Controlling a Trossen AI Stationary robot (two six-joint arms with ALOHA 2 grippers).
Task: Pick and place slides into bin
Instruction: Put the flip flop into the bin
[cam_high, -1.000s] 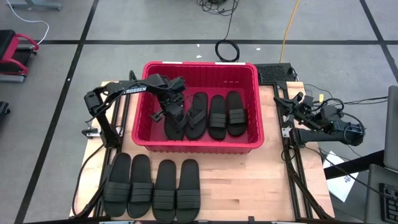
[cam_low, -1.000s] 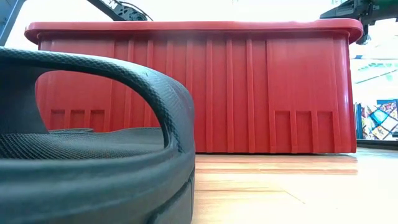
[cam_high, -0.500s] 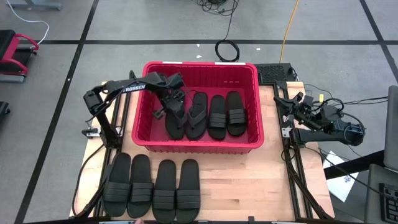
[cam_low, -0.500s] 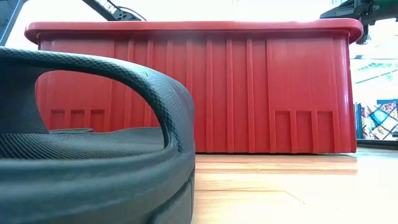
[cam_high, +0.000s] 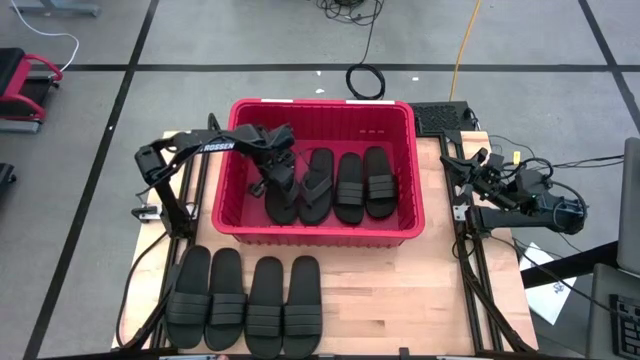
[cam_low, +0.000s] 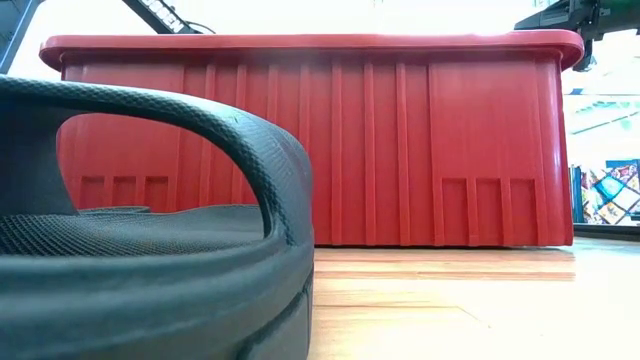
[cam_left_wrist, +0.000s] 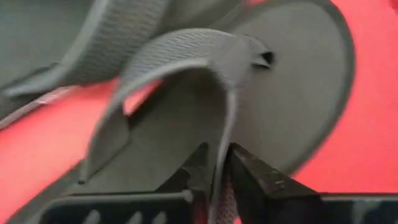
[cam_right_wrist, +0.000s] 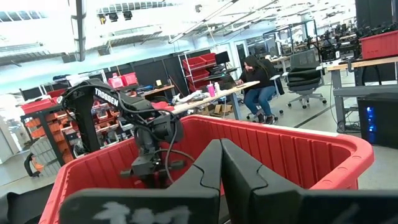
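Observation:
The red bin (cam_high: 322, 232) stands at the table's far middle. Four black sandals lie side by side on its floor: two flip-flops (cam_high: 281, 200) (cam_high: 316, 186) and two band slides (cam_high: 349, 188) (cam_high: 379, 181). My left gripper (cam_high: 277, 166) reaches down into the bin over the leftmost flip-flop (cam_left_wrist: 292, 106). It is open a little, with the thong strap (cam_left_wrist: 225, 127) between its fingertips (cam_left_wrist: 219, 163). Four more slides (cam_high: 245, 303) lie in a row by the near edge. My right gripper (cam_right_wrist: 221, 163) is shut and waits right of the bin. My left gripper comes from above, slanting down, with one finger (cam_left_wrist: 198, 163) on each side of the flip-flop's thong strap (cam_left_wrist: 224, 144), just behind the toe post. The sole lies flat on the bin floor. Whether the fingers touch the strap I cannot tell.
The bin's high ribbed wall (cam_low: 400, 140) rises in front of the low camera, with one slide's band (cam_low: 200, 120) right at the lens. Bare wood (cam_high: 400, 300) lies right of the slide row. The right arm (cam_high: 515, 200) sits folded off the table's right edge. A person sits at a desk far behind.
My left gripper has sunk a little deeper into the bin, toward its floor, and tipped steeper. The flip-flop under it still lies beside the other flip-flop.

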